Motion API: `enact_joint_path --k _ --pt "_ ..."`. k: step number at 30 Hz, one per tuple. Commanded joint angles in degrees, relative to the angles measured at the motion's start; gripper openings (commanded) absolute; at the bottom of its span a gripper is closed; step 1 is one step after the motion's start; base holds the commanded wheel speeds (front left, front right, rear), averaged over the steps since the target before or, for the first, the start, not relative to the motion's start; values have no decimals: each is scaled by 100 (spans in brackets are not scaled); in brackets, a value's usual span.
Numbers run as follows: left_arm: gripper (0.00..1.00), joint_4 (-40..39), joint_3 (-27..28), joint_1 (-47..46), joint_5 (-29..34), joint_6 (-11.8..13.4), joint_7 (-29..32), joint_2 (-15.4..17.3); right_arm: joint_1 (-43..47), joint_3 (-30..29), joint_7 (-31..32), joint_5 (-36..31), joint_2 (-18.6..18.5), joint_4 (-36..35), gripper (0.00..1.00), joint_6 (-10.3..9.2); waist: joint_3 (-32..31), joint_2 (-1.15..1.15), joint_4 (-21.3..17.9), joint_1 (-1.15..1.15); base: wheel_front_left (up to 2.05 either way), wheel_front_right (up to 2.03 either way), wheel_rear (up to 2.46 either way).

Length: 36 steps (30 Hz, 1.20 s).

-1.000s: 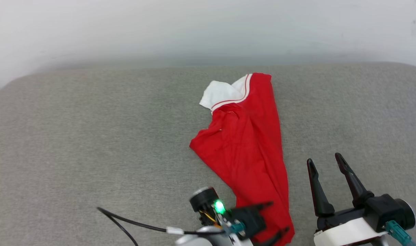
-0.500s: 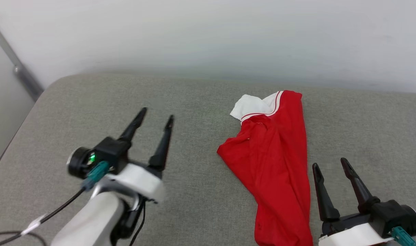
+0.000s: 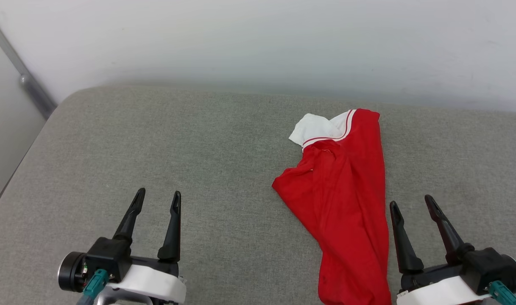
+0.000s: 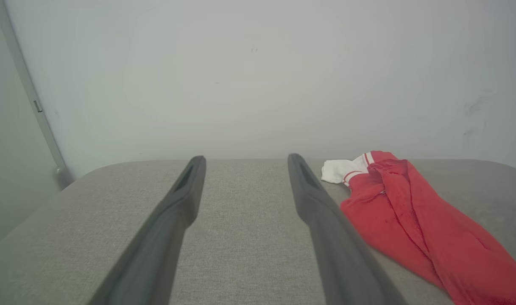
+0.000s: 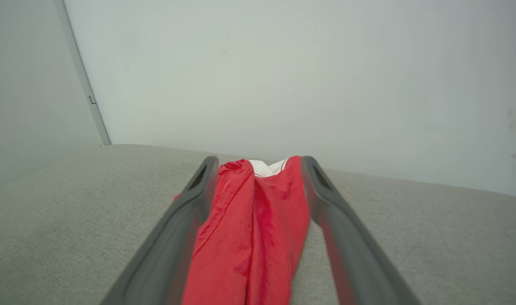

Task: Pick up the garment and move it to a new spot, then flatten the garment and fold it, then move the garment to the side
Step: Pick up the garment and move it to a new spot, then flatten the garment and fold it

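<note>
Shirt: red shirt lies bunched in a long strip on the grey cushion, right of centre; near end runs off the head view's bottom edge.
Sleeve: white sleeve lies near the cushion's far edge, below the wall.
Left gripper: fingers spread, empty; bare cushion all round.
Right gripper: fingers spread, empty, just beside the shirt's right edge.

I see bare grey cushion on every side of my left gripper, so passage there is free. The bunched garment lies just left of my right gripper, blocking that side. The wall closes off the far edge.
</note>
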Motion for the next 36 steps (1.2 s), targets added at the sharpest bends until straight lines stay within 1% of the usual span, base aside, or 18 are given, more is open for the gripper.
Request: enact_joint_path --k 1,5,7,9,12,13,16,18,21,23,26,28,31,36 --pt "100 -36 105 127 119 -115 -14 -95 46 -39 -11 28 11 -6 100 -4 7 0 18 0 0 0 0" --pt "100 2 318 127 354 -391 -14 -260 -69 -94 -2 -24 12 128 100 -4 55 0 102 0 0 0 0" --pt "100 22 418 53 455 -483 -14 -360 -296 10 230 120 -66 137 100 -3 125 0 153 0 0 0 0" --pt "100 45 489 16 548 -579 -15 -459 -544 201 710 277 -315 107 100 -4 204 0 199 0 0 0 0" --pt "100 99 591 -27 675 -706 -15 -614 -1110 569 1762 601 -767 -22 100 -4 383 0 278 0 0 0 0" --pt "100 99 591 -27 675 -706 -15 -614 -1110 569 1762 601 -767 -22 100 -4 383 0 278 0 0 0 0" --pt "100 155 722 -132 755 -803 -15 -770 -1776 915 3009 1025 -1250 -99 100 -3 574 0 403 0 0 0 0" --pt "100 176 785 -187 806 -901 -15 -857 -2202 1133 3867 1275 -1558 -30 100 -4 710 0 522 0 0 0 0" --pt "100 227 860 -291 899 -1065 -15 -980 -2857 1264 5058 1761 -1738 184 100 -4 892 0 742 0 0 0 0" --pt "100 247 900 -361 965 -1129 -15 -1068 -3230 1312 5792 1887 -1864 401 100 -4 996 0 892 0 0 0 0" --pt "100 303 948 -446 1015 -1238 -15 -1196 -3698 1295 6623 1988 -1852 800 100 -3 1121 0 1140 0 0 0 0" --pt "100 334 961 -473 1059 -1299 -15 -1275 -3929 1251 6998 1953 -1842 1070 100 -4 1189 0 1294 0 0 0 0" --pt "100 369 967 -511 1110 -1368 -15 -1375 -4125 1269 7338 1815 -1898 1407 100 -4 1258 0 1484 0 0 0 0" --pt "100 435 1023 -522 1156 -1433 -15 -1482 -4227 1282 7469 1603 -1907 1873 100 -3 1313 0 1662 0 0 0 0"
